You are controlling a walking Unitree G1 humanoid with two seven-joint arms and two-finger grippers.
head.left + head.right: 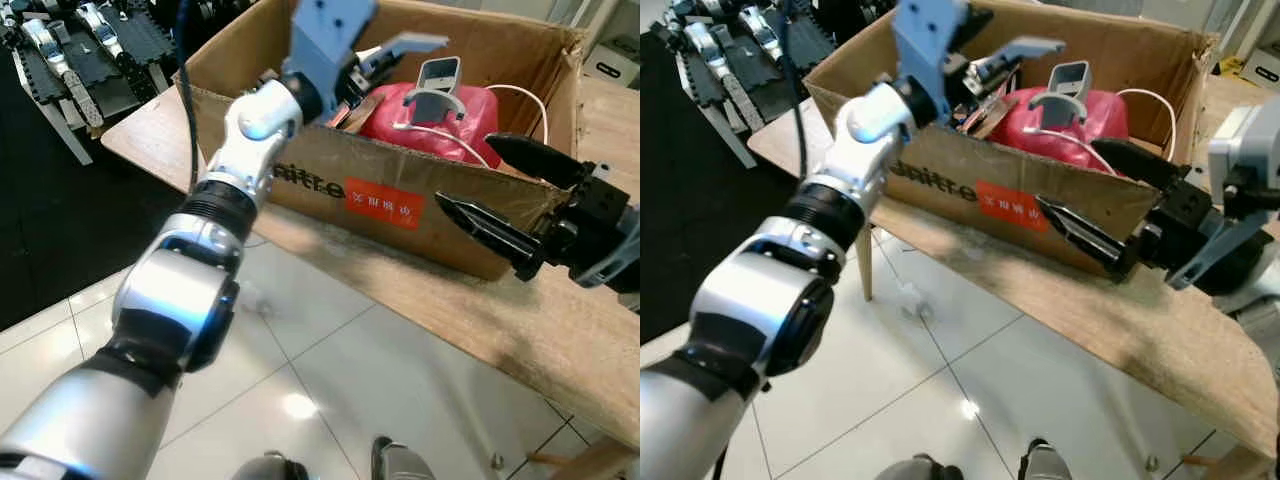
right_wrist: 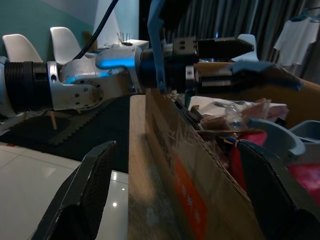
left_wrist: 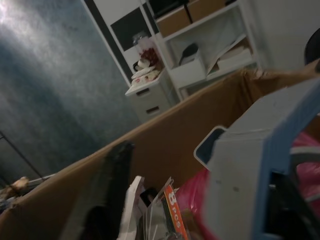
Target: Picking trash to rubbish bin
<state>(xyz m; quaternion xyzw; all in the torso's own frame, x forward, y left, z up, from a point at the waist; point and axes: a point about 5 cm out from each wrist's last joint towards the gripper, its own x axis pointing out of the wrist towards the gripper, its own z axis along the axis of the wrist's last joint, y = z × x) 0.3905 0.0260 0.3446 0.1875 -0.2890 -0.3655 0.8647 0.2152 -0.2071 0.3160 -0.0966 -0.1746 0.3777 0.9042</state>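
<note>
Left gripper (image 1: 375,55), jaws spread, over cardboard box (image 1: 400,200); right gripper (image 1: 500,195) in front of its wall, agape.

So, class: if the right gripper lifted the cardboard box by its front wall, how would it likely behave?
The cardboard box would probably flex: its rim looks creased. Filled with a red bag and wrappers, it may sag or tip. The right gripper is in front of the front wall.

Both claws at cardboard box (image 1: 1040,205); right claw (image 1: 1110,205) open, outside front wall.
</note>
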